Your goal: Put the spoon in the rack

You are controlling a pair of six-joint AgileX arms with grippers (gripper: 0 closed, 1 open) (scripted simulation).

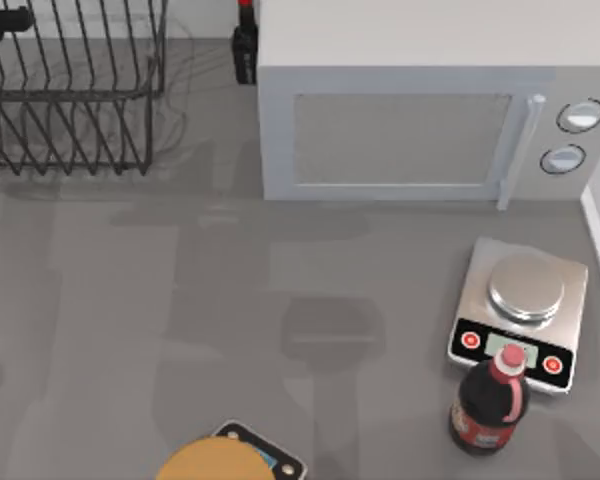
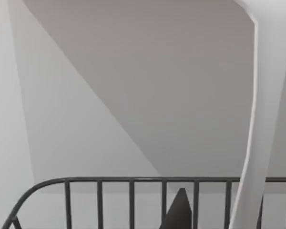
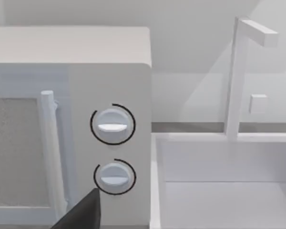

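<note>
Left hand (image 2: 180, 210) hangs just above the rack (image 1: 70, 90) at the tabletop's far left corner, one dark fingertip showing over the top rail. Beside it runs the spoon (image 2: 262, 119), a slim white strip standing nearly upright, lower end reaching below the rail. I judge the hand has hold of it, though how far the fingers are apart I cannot tell. Main risk: the spoon dropping outside the frame (it sits close to the rail) or glancing off a prong. Right hand (image 3: 81, 214) idles facing the microwave (image 1: 420, 100).
</note>
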